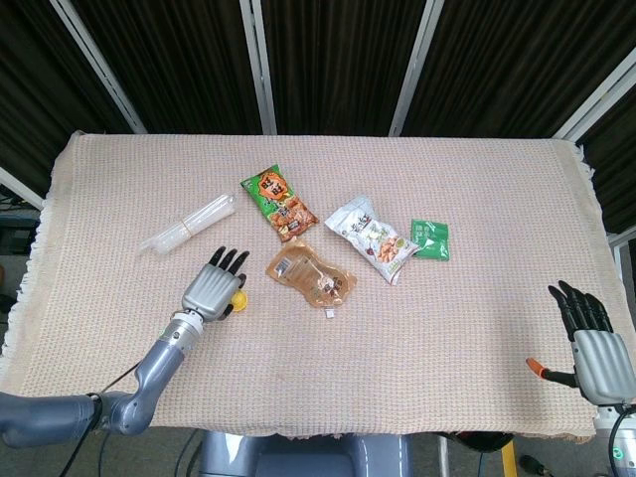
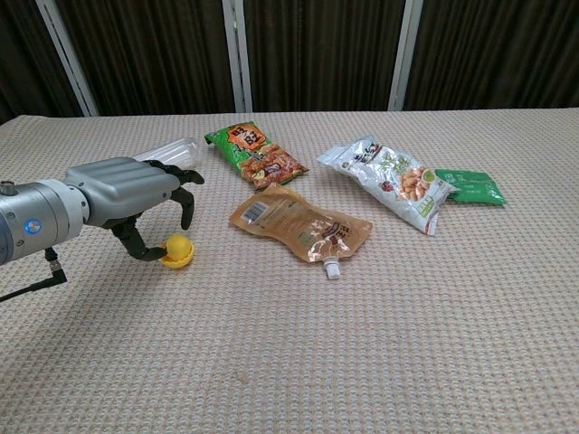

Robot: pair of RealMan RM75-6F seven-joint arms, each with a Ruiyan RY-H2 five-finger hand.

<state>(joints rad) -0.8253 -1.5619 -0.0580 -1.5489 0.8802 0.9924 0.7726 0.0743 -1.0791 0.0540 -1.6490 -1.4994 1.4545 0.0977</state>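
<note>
The left hand (image 2: 122, 194) is seen over a yellow toy duck toward the table's (image 1: 477, 199) left front corner. In the chest view its fingers (image 2: 185, 203) are arched apart above the duck, one dark tip touching it, nothing gripped. From the head view the duck (image 1: 238, 302) is half hidden by the hand (image 1: 211, 290). Only there is the right hand (image 1: 594, 348) shown, at the right front corner, fingers spread, empty. A brown pouch (image 2: 298, 226) lies just beside the duck.
</note>
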